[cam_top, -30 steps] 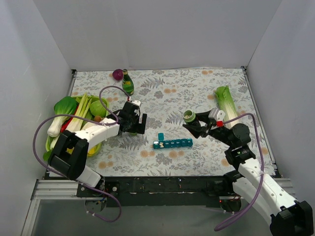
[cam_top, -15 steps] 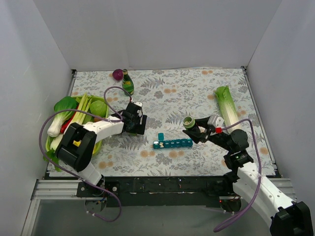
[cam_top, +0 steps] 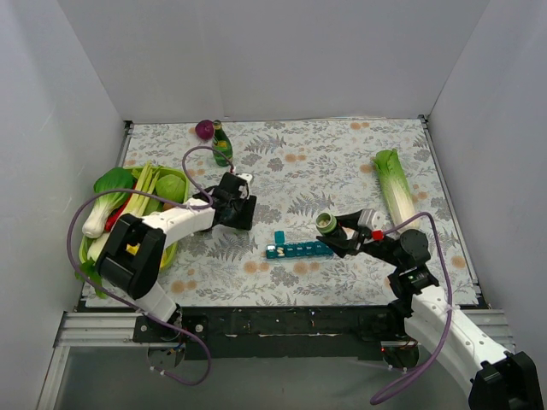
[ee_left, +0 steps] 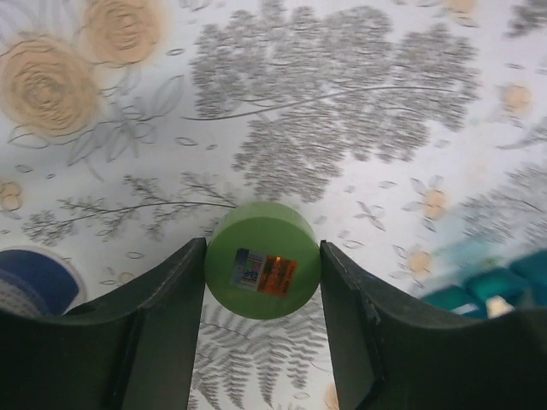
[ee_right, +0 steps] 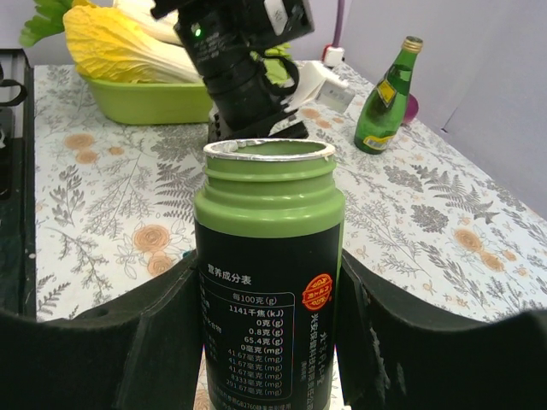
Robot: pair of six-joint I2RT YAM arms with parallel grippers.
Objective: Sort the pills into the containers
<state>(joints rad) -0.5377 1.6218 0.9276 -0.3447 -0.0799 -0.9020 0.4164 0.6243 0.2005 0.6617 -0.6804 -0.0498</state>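
The teal-blue pill organiser lies flat on the floral cloth at mid-table, with one lid standing up at its left end. It also shows blurred at the right edge of the left wrist view. My right gripper is shut on an open green pill bottle with a black label. It holds the bottle upright just above the organiser's right end. My left gripper is shut on the bottle's round green cap, left of the organiser. I can make out pale pills in the organiser's open left-end compartment.
A green basket of vegetables stands at the left. A green glass bottle with a yellow label and a purple ball are at the back left. A napa cabbage lies at the right. White walls enclose the table.
My right gripper has carried the open bottle nearer and lower, to just above the organiser's right end. My left gripper has closed on the cap.
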